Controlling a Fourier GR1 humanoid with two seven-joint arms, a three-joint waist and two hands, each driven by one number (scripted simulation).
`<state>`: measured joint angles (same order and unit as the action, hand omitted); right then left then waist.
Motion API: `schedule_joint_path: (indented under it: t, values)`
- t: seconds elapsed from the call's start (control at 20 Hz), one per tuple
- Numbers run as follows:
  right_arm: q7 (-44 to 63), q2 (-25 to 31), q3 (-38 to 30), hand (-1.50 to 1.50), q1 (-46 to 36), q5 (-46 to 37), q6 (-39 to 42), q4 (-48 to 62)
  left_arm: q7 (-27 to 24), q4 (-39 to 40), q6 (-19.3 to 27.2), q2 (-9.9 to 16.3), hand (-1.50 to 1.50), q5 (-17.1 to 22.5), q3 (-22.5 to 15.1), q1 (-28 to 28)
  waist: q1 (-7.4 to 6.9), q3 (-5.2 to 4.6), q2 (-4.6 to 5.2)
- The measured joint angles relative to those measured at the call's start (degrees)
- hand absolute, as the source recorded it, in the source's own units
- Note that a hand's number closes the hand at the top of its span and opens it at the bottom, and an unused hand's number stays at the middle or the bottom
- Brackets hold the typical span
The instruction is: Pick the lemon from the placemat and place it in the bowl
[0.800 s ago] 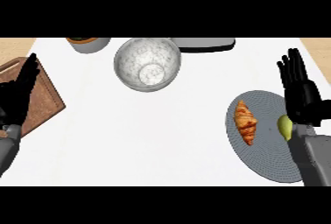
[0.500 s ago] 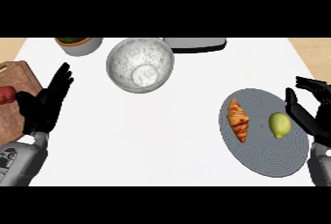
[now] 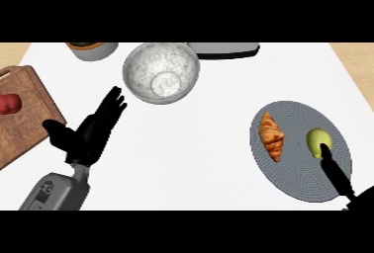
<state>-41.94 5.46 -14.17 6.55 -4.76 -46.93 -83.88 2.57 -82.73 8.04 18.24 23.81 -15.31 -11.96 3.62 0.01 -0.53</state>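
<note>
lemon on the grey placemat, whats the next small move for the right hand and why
Probably bring the right hand forward over the lemon and curl round it. Only straight fingers show at the lemon's near edge, nothing grips it yet, and the bowl waits far across the counter.

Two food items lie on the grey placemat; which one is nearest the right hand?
The lemon, on the placemat's right side: the right hand's fingers reach up to its lower edge. The croissant lies further left.

yellow-green lemon on grey placemat
</note>
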Motion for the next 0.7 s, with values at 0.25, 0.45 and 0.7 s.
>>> schedule_joint_path:
  t: [0.25, 0.45, 0.7]
  values:
    - [4.1, -3.7, 2.9, -1.50, 8.5, -9.8, -11.0, -0.1, 1.1, -2.9, -0.5, -1.4, 0.00, 0.1, -2.1, 1.0, -2.15, -0.20, 0.45]
    - [13.8, -4.7, 6.2, -1.50, 14.5, -15.7, -17.0, -0.7, 1.6, -4.1, -1.2, -1.4, 0.00, 0.3, -2.5, 1.0, -3.19, -0.35, 0.79]
    - [27.0, -5.3, 8.3, -1.50, 18.3, -23.1, -18.7, -1.6, 1.3, -4.6, -1.5, -2.1, 0.00, -0.4, -3.5, 1.1, -4.57, -0.55, 1.33]
